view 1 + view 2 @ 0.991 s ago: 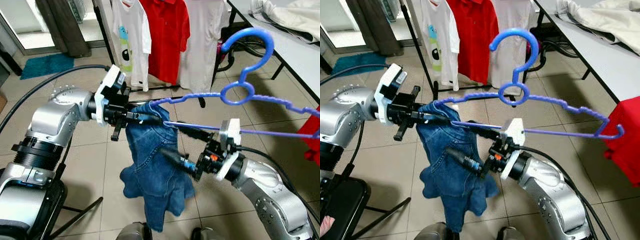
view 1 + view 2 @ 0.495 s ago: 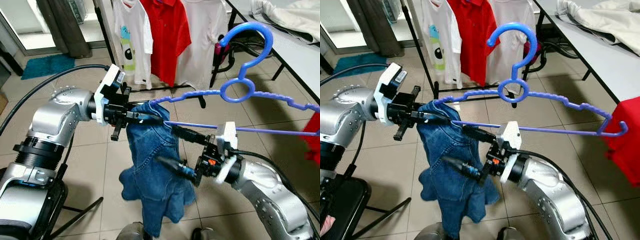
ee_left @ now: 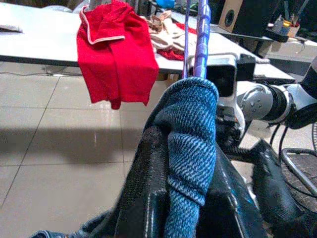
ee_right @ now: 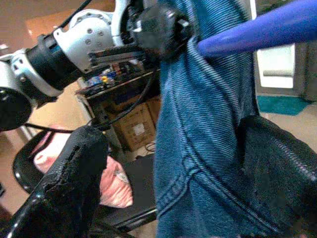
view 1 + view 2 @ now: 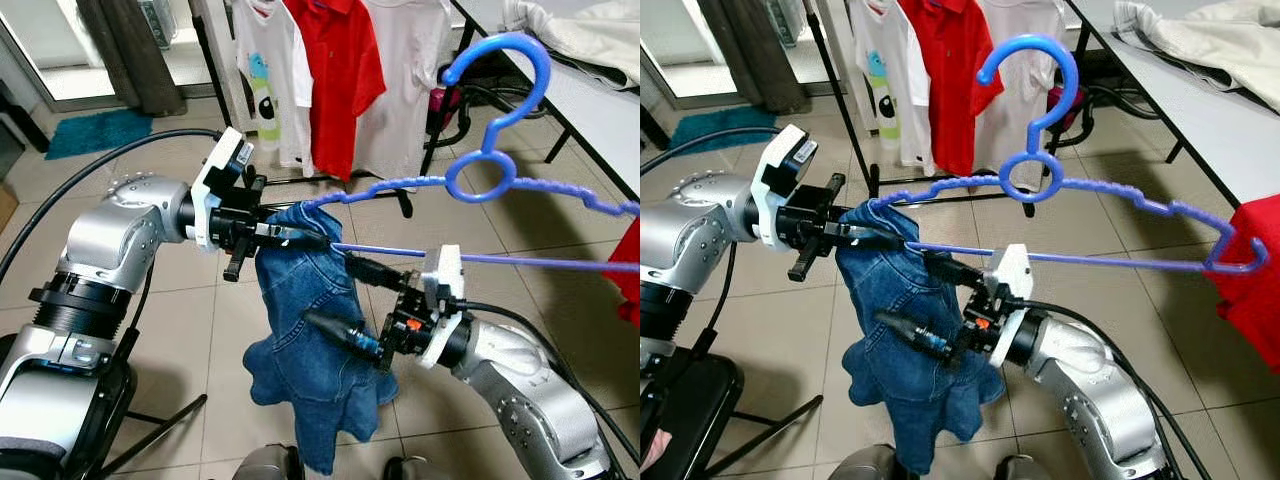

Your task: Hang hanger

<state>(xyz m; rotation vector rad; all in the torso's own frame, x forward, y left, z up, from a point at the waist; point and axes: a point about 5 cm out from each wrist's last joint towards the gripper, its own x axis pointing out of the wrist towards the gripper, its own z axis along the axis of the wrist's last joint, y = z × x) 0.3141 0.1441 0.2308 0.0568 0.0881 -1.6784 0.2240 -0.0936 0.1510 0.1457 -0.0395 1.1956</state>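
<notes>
A blue plastic hanger (image 5: 482, 178) is held up in the air, hook uppermost. A blue denim garment (image 5: 312, 340) hangs over its left end. My left gripper (image 5: 303, 237) is shut on the denim fold where it wraps that end; in the left wrist view the fingers (image 3: 148, 208) pinch the denim (image 3: 190, 148) below the hanger bar (image 3: 200, 39). My right gripper (image 5: 340, 300) is open and reaches in from the right. Its fingers stand on either side of the hanging denim (image 4: 208, 148), just under the hanger bar (image 4: 267, 29).
A clothes rack with a white tee (image 5: 265, 80), a red polo (image 5: 340, 70) and a white shirt stands behind. A white table (image 5: 590, 85) with piled cloth is at the right, with a red cloth (image 5: 630, 275) hanging off it. A black chair (image 5: 150, 430) is at the lower left.
My right gripper has moved left along the hanger bar, so its open fingers now straddle the denim. The hanger has risen slightly. The left gripper keeps its hold.
</notes>
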